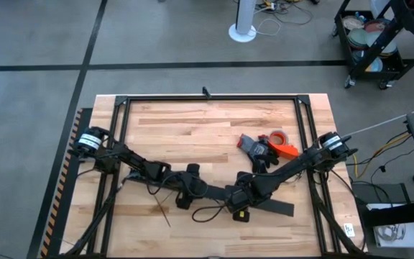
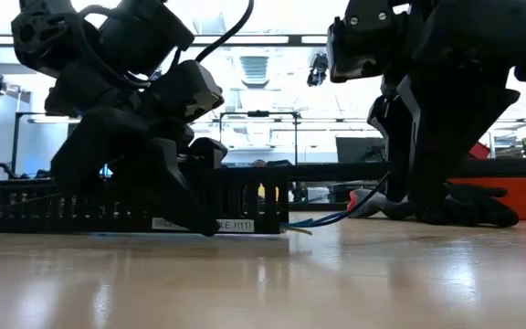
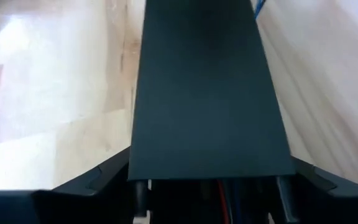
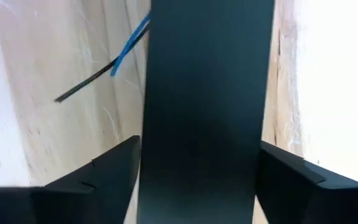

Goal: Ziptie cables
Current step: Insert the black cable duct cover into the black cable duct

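Table (image 1: 192,122): pale wood planks, smooth w/ slight sheen, fine scratches in wrist views. Duct (image 3: 210,93): matt dark plastic, smooth lid; comb-toothed side (image 2: 245,196) in low view. Frame (image 1: 207,98): black metal. Tape roll (image 1: 277,137): glossy red.

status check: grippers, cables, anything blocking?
Left gripper and right gripper both straddle the black duct, near its middle. Cables trail from the duct's end, no ziptie on them visible. Tape roll well clear.
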`<act>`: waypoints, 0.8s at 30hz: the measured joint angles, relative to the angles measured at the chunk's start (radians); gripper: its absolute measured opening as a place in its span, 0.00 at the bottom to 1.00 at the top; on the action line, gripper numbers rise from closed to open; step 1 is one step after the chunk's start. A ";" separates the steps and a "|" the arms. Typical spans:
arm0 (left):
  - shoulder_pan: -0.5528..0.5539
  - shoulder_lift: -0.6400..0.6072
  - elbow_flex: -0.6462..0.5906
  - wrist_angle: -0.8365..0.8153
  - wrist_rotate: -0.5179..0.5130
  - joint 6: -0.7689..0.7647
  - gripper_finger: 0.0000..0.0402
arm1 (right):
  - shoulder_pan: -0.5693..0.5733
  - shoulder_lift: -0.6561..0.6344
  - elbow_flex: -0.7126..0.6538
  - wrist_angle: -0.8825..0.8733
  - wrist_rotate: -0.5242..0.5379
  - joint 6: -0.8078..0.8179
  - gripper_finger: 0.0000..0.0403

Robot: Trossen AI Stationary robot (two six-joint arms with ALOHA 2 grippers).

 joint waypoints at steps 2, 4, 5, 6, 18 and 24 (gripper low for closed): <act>0.002 -0.001 0.001 0.001 -0.009 0.000 0.69 | 0.001 0.000 0.001 -0.002 0.001 0.001 0.68; 0.002 -0.003 0.002 0.001 -0.009 0.000 0.71 | 0.000 0.000 0.008 -0.005 0.001 0.002 0.72; 0.002 -0.004 0.002 -0.001 -0.008 0.000 0.72 | 0.000 0.000 0.014 -0.007 0.002 0.002 0.73; 0.002 -0.006 0.002 -0.006 -0.008 0.000 0.73 | 0.000 -0.001 0.019 -0.007 0.002 0.001 0.74; 0.002 -0.182 0.001 -0.238 0.002 -0.001 0.74 | 0.001 -0.012 0.119 -0.078 0.006 -0.037 0.71; 0.002 -0.280 0.001 -0.491 0.002 -0.040 0.76 | 0.007 -0.032 0.160 -0.095 0.046 -0.044 0.73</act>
